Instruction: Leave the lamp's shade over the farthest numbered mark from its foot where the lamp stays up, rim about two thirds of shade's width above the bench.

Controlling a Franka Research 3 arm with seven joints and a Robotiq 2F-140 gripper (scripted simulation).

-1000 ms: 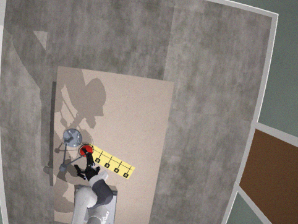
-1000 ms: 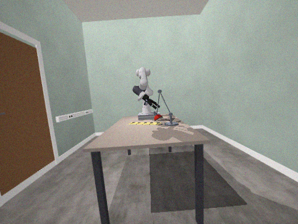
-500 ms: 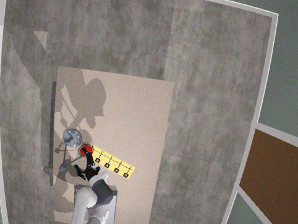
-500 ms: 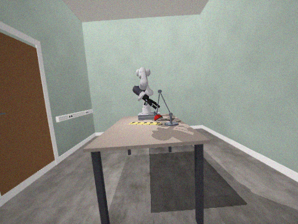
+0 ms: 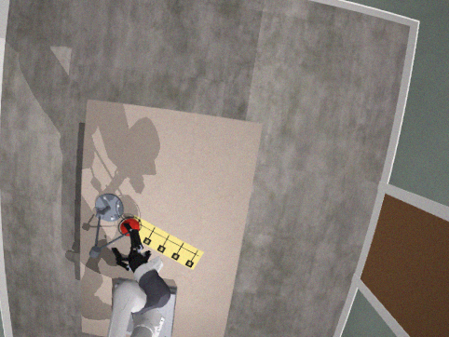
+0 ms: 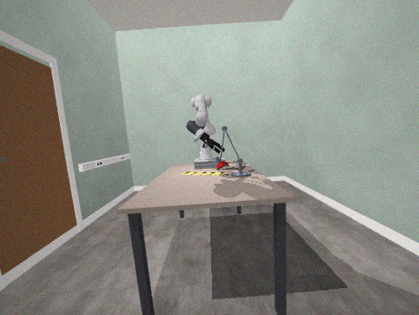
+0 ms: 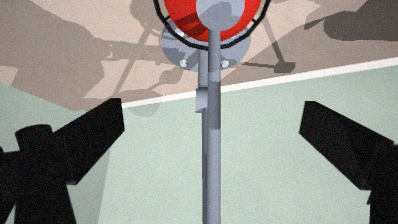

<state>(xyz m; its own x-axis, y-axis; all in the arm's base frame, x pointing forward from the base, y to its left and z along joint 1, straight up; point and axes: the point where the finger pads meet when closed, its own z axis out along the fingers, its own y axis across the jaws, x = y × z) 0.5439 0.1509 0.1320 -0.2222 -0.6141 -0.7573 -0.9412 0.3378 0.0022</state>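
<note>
A: Where is the lamp's shade (image 5: 129,226) at this moment?

B: The red shade sits at the near end of the yellow numbered strip (image 5: 171,246), the end closest to the lamp's foot (image 5: 109,208). It hangs low above the bench (image 5: 205,186), with its opening facing down.

A: And how does the lamp's arm lie?

B: From above, the upper rod (image 5: 112,239) runs from the grey elbow joint (image 5: 95,251) to the shade, so the lamp is folded short. In the wrist view this rod (image 7: 213,130) runs straight up the middle of the picture to the shade (image 7: 186,15).

A: What about the gripper (image 5: 130,257)?

B: It is fully spread and grasps nothing. Its two black fingers stand on both sides of the rod, well apart from it. The gripper (image 6: 217,150) points down at a slant toward the shade (image 6: 222,164).
</note>
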